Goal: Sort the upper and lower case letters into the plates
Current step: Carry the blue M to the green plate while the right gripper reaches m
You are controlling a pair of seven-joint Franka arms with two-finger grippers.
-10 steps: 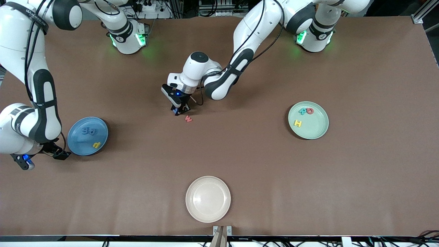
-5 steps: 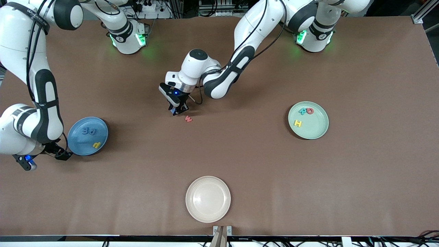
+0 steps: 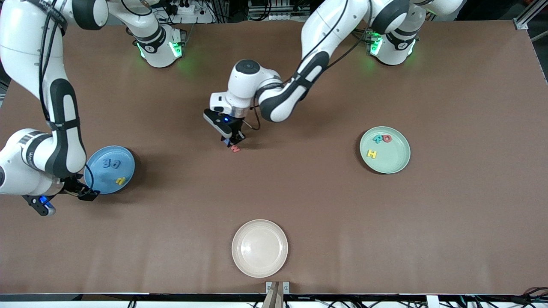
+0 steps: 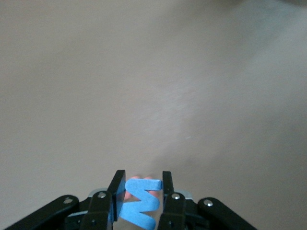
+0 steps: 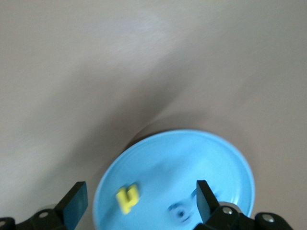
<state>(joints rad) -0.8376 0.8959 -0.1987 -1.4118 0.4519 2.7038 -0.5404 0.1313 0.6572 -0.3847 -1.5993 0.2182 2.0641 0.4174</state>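
My left gripper (image 3: 233,141) is shut on the blue W (image 4: 141,201) and holds it above the red w (image 3: 235,149), which lies on the table mid-way between the plates. The mint green plate (image 3: 391,160) holds the teal R (image 3: 378,138), red Q (image 3: 387,138) and yellow H (image 3: 372,153). The blue plate (image 3: 100,179) holds two blue small letters (image 3: 113,163) and the yellow n-like letter (image 3: 120,181). My right gripper (image 3: 87,194) is open and empty at the blue plate's rim; the plate (image 5: 192,163) and the yellow letter (image 5: 127,197) show between its fingers.
A cream-white plate (image 3: 260,248) sits empty near the table's front-camera edge, mid-table. The brown table top (image 3: 325,205) stretches between the plates. Both arms' bases stand along the edge farthest from the front camera.
My left gripper has lifted the blue W a little higher, over the red w. My right gripper has edged closer to the blue plate.
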